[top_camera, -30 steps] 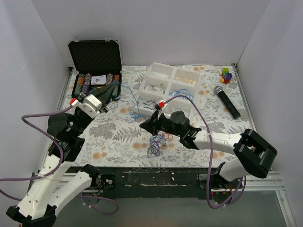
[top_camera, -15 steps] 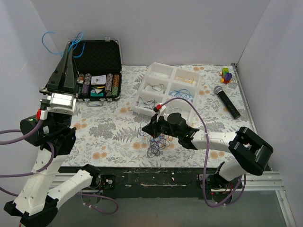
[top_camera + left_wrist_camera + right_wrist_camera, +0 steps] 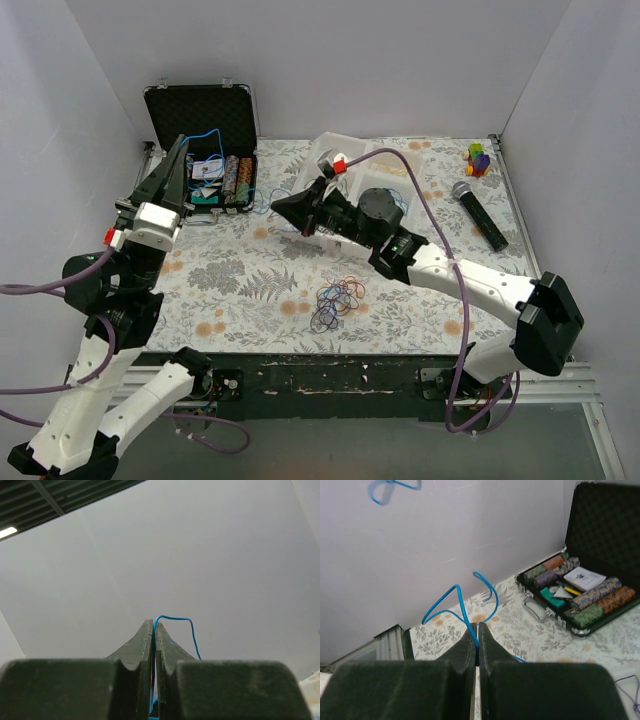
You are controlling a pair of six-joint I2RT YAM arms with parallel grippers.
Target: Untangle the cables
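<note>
**Status: both claws clenched on blue wire, tangle on the worktop**

The left gripper [image 3: 153,625] is raised above the back-left corner of the worktop [image 3: 240,280], fingers pointing up. Its jaws are pressed together on a blue cable [image 3: 192,635] — the cable leaves the fingertips, arches over and drops to one side.

The right gripper [image 3: 477,626] is held above the worktop toward the back edge, left of centre, and points to the left. Its jaws are likewise clenched, with a blue wire [image 3: 460,602] pinched between them. The wire rises from the tips in two loops. Whether the two blue lengths are one strand cannot be told.

The remaining cables [image 3: 337,300] lie as a loose tangle of blue, orange and red loops near the middle of the front edge, apart from both grippers.

An open black case [image 3: 200,120] holding rows of chips stands at the back-left corner. A white compartment tray [image 3: 335,145] sits at the back edge behind the right arm. A microphone [image 3: 480,215] lies along the right edge.
</note>
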